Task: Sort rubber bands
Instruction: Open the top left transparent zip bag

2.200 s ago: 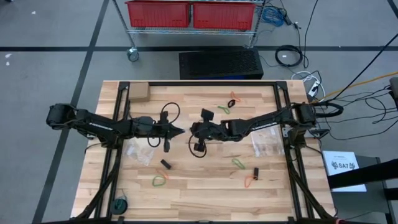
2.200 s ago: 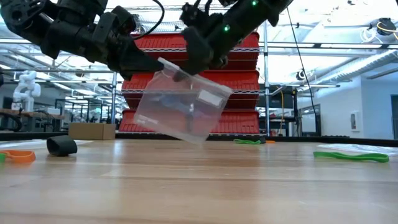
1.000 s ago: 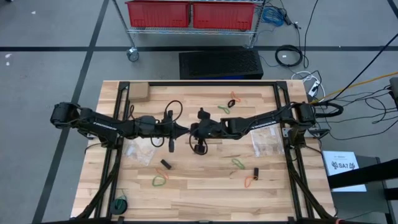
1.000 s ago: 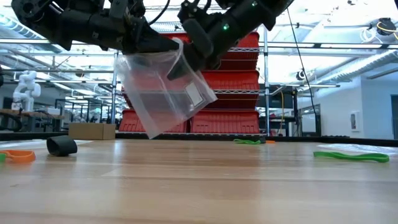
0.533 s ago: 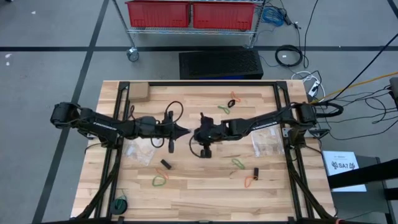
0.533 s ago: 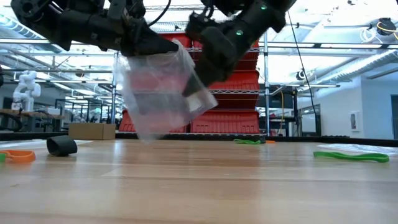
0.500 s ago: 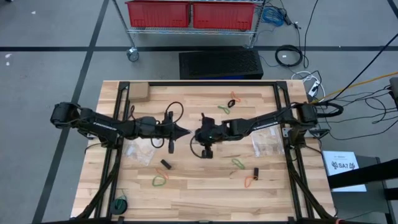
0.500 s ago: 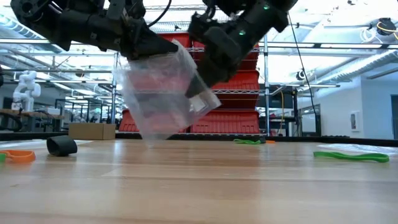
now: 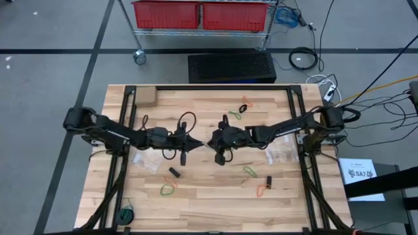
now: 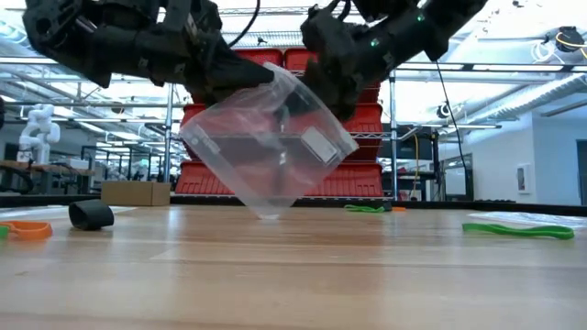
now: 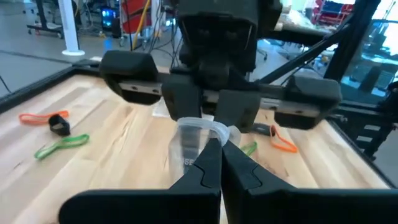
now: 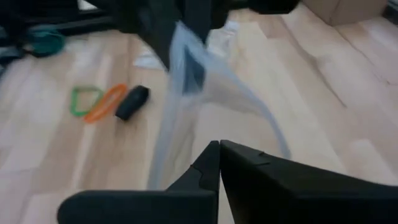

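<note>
A clear zip bag [image 10: 271, 151] with a white label hangs between both grippers above the table's middle. My left gripper [image 9: 190, 140] comes from the left, my right gripper [image 9: 211, 141] from the right, and only the left is shut on the bag's top. Rubber bands lie loose on the wood: a green and orange pair [image 9: 240, 108] toward the far edge, a green one [image 9: 250, 171], an orange one [image 9: 261, 190], a green-orange pair [image 9: 168, 189] and a black one [image 9: 174, 172]. My left gripper pinches the bag's open rim [image 11: 200, 129] between its two fingers, coming level from the table's left. The bag hangs below, tilted; whether its lowest corner [image 10: 266, 213] touches the table I cannot tell. My right gripper is shut on nothing, its fingertips at the bag's open mouth, coming from the table's right. The bag's wall [image 12: 186, 81] stretches ahead of it.
Two more clear bags lie flat, one [image 9: 147, 158] under the left arm and one [image 9: 281, 150] under the right arm. A black block [image 9: 268, 181] lies by the orange band. A cardboard box [image 9: 145, 97] sits at the far left corner, a dark green roll [image 9: 125, 214] near the left front.
The bag has tipped and sunk, its lower corner now close to the table, and its mouth has been drawn wider. My right gripper has drawn back a little toward the table's right. Both grippers stay shut, but only the left one holds the bag.
</note>
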Controlling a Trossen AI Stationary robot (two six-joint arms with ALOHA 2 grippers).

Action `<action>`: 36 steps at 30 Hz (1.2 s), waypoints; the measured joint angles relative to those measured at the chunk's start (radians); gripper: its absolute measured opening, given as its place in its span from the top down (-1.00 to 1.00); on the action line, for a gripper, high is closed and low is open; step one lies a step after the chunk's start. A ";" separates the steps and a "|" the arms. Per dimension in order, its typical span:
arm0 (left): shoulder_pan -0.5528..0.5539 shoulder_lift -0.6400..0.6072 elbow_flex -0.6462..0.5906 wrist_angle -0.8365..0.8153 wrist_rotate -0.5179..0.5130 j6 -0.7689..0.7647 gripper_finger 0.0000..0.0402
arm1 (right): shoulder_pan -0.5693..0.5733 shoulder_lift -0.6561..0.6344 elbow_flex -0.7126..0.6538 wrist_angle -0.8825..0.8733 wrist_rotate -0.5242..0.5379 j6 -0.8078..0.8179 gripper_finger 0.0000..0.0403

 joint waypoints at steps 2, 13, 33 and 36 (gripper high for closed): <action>0.003 0.015 0.002 0.017 -0.001 0.000 1.00 | 0.005 0.013 0.000 0.004 0.017 0.009 0.89; 0.003 0.019 0.018 0.029 -0.001 0.001 1.00 | 0.002 0.076 0.001 0.177 -0.015 0.068 0.29; 0.000 0.019 0.019 0.072 0.003 0.003 1.00 | -0.004 -0.108 0.002 -0.100 -0.072 0.004 0.24; 0.000 0.019 0.019 0.076 0.005 0.003 1.00 | -0.021 -0.054 0.001 -0.069 -0.075 0.020 0.35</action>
